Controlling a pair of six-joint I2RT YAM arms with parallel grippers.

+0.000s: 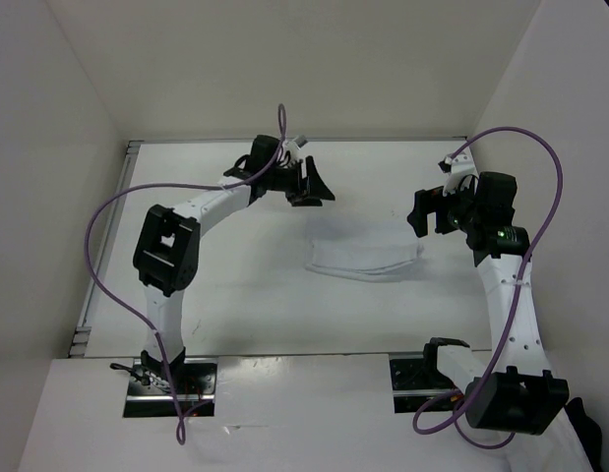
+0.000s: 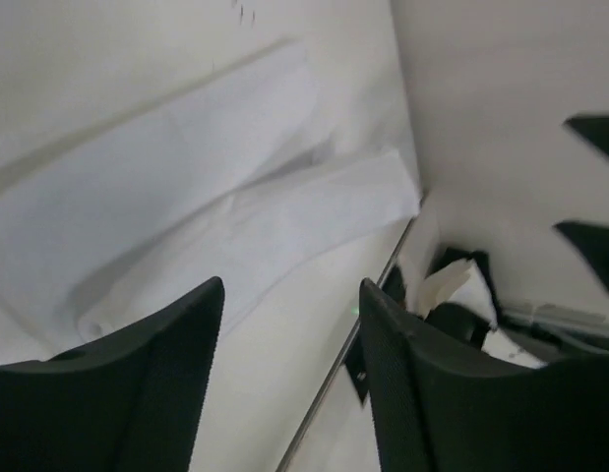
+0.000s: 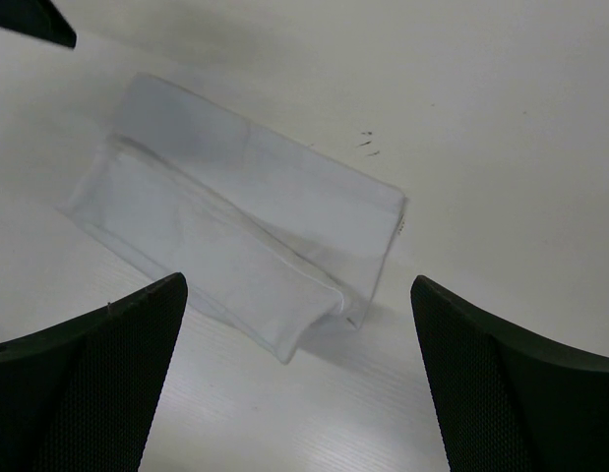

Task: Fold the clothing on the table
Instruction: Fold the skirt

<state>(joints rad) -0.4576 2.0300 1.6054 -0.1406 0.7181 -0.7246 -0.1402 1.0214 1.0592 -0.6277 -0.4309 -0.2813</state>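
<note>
The clothing (image 1: 364, 258) lies on the table (image 1: 245, 305) as a flat, folded white band, right of centre. My left gripper (image 1: 318, 187) hovers beyond its far left end, apart from it. In the left wrist view the clothing (image 2: 186, 216) lies ahead of the left gripper (image 2: 289, 334), whose jaws are open with only bare table between them. My right gripper (image 1: 419, 214) hangs just past the garment's right end. In the right wrist view the right gripper (image 3: 299, 364) stands wide open above the table, and the clothing (image 3: 245, 216) shows a doubled-over edge, untouched.
White walls (image 1: 78, 147) close in the table on the left, back and right. A metal strip (image 2: 368, 305) marks the table's near edge, with an arm base (image 2: 461, 295) beyond it. Purple cables (image 1: 112, 285) loop off both arms. Small pen marks (image 3: 368, 145) dot the tabletop.
</note>
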